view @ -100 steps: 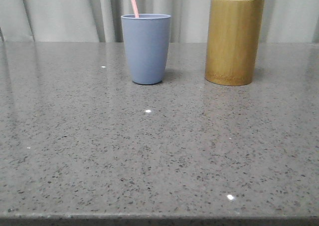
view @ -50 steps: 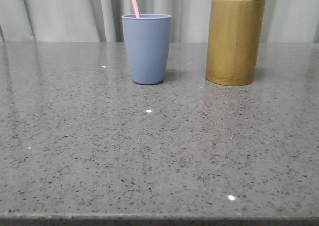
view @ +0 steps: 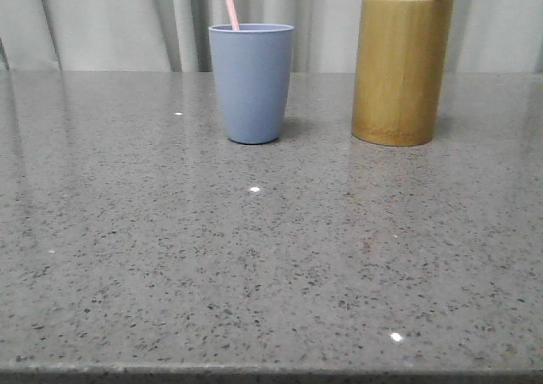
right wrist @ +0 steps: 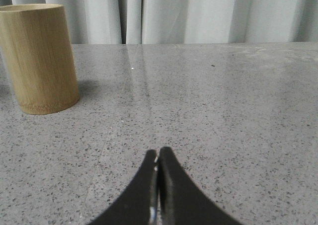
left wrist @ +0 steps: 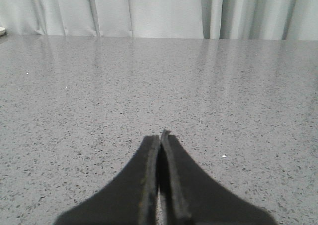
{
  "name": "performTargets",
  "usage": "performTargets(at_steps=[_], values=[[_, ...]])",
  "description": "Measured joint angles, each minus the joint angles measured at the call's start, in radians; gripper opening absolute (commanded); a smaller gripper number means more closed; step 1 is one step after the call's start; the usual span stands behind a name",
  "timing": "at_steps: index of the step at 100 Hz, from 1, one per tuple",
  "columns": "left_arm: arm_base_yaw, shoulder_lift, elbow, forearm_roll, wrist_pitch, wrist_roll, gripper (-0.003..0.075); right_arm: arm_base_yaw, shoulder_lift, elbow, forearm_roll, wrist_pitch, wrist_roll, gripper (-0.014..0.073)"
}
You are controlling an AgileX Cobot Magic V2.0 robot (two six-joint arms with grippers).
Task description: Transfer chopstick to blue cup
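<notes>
While both arms sit low over the grey speckled stone table [view: 271,265], the matte grey-blue plastic tumbler [view: 251,83] stands upright toward the back, left of centre in the front view. One thin pale pink chopstick [view: 229,2] rises out of its mouth, leaning slightly to the left w/ its top cut off by the frame edge; its lower end is hidden inside the cup. Only one stick can be made out.

Right of the blue cup, apart from it w/ a clear gap, stands the taller yellow-brown bamboo cylinder [view: 401,70], also upright; its top isn't visible from the front, so contents can't be told. The same cylinder [right wrist: 39,58] shows in the right wrist view, casting a soft shadow on the table.

Left gripper [left wrist: 160,140]: dark fingers pressed together, tips touching, nothing between them, hovering just above bare table surface. Right gripper [right wrist: 158,155]: same, fingers closed against each other w/ no gap and nothing held; the bamboo cylinder is ahead and off to one side, well apart from it.

Neither gripper appears in the front view. Pale pleated curtains [view: 102,24] hang behind the table's far edge.
</notes>
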Motion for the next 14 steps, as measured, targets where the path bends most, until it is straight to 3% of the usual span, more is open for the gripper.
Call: performTargets(at_steps=[14], values=[[0.000, 0.000, 0.000, 0.000, 0.000, 0.000, -0.0019, 0.000, 0.000, 0.000, 0.000, 0.002, 0.000, -0.0105]])
